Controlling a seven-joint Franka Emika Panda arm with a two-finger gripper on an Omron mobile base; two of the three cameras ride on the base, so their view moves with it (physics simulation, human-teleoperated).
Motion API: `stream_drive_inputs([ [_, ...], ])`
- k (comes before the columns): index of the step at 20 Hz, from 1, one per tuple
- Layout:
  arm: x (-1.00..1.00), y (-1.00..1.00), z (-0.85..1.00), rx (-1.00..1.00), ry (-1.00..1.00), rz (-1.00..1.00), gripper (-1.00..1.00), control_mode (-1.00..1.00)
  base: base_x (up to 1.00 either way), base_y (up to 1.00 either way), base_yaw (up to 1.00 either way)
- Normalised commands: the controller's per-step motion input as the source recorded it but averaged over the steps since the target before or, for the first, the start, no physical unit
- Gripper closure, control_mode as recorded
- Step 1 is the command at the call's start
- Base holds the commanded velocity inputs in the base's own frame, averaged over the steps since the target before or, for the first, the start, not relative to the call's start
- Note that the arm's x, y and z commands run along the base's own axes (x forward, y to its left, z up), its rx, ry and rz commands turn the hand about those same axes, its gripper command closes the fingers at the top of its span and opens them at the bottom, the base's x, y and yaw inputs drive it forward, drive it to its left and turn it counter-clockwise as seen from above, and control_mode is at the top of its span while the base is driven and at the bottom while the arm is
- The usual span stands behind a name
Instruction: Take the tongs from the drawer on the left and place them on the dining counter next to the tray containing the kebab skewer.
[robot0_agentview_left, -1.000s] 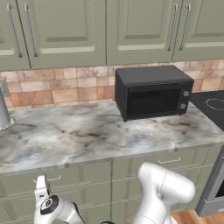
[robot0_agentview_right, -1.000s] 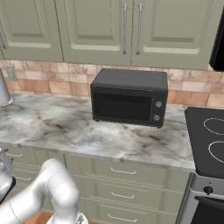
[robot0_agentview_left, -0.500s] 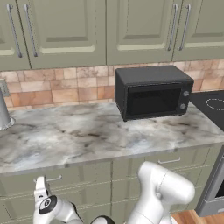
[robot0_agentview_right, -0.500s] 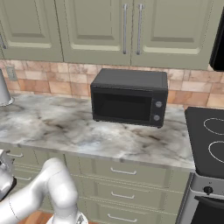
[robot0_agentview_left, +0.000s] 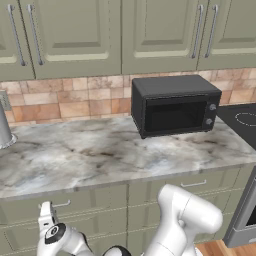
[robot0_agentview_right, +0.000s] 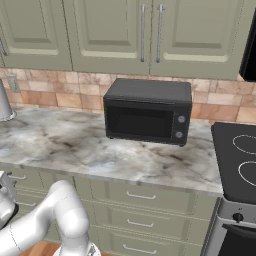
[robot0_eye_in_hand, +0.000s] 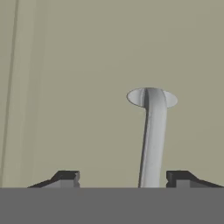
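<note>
Marble counter (robot0_agentview_left: 100, 160) with microwave (robot0_agentview_left: 175, 105) above; below its left end, the drawer (robot0_eye_in_hand: 87, 87) faces you. Your gripper (robot0_eye_in_hand: 122, 178) stands open, fingertips straddling the handle (robot0_eye_in_hand: 152, 131), probably lined up for pulling. Tongs presumably inside, unseen.

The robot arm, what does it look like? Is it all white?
Mostly white. The arm is made of fat, smooth, rounded tube pieces, shiny like plastic, with faint seams where the pieces join. Near the hand sits a round dark cap with a pale centre. The gripper has two small dark fingertips with squared, stepped ends. No cables show.
</note>
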Motion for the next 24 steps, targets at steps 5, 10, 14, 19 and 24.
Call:
stream_drive_inputs([
  [5,0.08,0.00,-0.02,0.00,0.00,0.00,1.00,-1.00,0.00,0.00,0.00],
  [10,0.00,0.00,0.00,0.00,0.00,0.00,1.00,-1.00,0.00,0.00,0.00],
  [14,-0.47,0.00,-0.11,0.00,0.05,0.00,1.00,-1.00,0.00,0.00,0.00],
  [19,-0.99,-0.02,-0.26,0.00,0.05,0.00,1.00,-1.00,0.00,0.00,0.00],
  [24,-1.00,-0.09,-0.31,0.00,0.00,0.00,1.00,-1.00,0.00,0.00,0.00],
])
